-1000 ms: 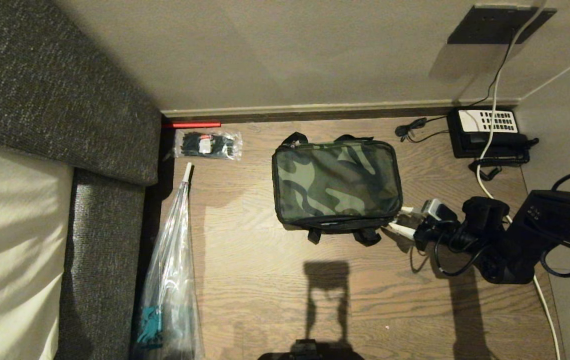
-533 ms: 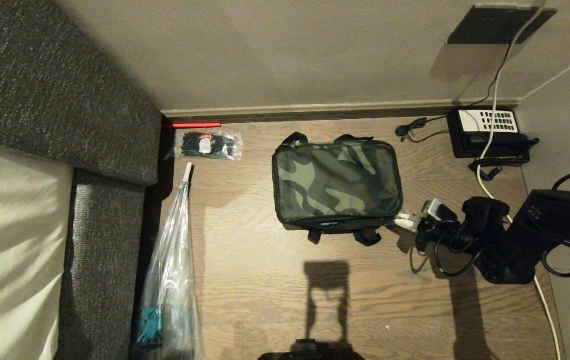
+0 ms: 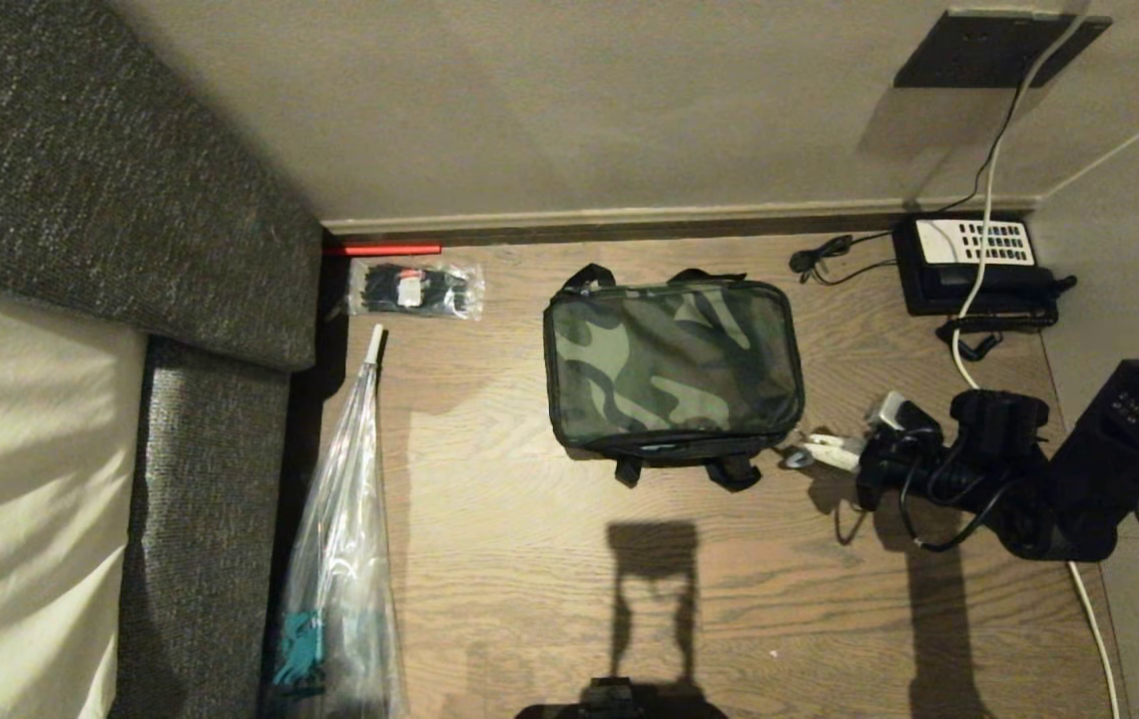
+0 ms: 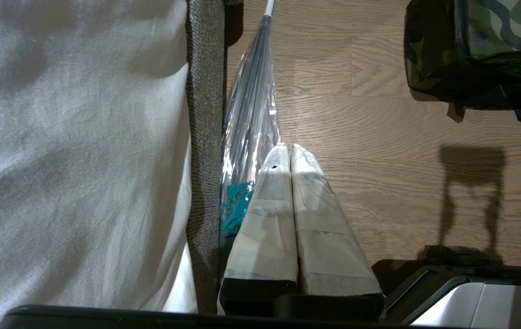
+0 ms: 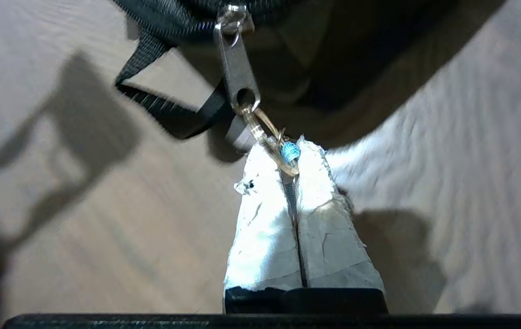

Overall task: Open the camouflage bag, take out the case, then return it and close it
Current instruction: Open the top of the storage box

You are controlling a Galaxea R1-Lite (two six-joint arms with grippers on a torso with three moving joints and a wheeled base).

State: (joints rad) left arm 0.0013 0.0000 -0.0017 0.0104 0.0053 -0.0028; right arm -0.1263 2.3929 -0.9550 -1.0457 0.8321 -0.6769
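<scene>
Warm light falls across a brown wood-plank floor [image 3: 549, 559] meeting a plain beige wall [image 3: 579, 100] above a pale baseboard [image 3: 629, 215]; a grey woven-fabric sofa [image 3: 110, 200] with a cream cushion [image 3: 20, 479] fills the left.

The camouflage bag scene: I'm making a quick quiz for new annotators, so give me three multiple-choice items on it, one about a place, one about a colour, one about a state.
1. Where is the right gripper relative to the camouflage bag?
A. above its top panel
B. at its near right corner
C. at its left end

2. What colour is the small wrap on the zipper pull?
A. light blue
B. yellow
C. red

3. How does the right gripper stand?
A. wide open, empty
B. shut on the zipper pull
C. shut on a strap

Answers:
1. B: in the head view the fingers reach the bag's near right corner.
2. A: the right wrist view shows a light blue wrap on the ring.
3. B: the fingers press together with the pull's ring pinched between them.

The left gripper hangs shut near the umbrella.
</scene>
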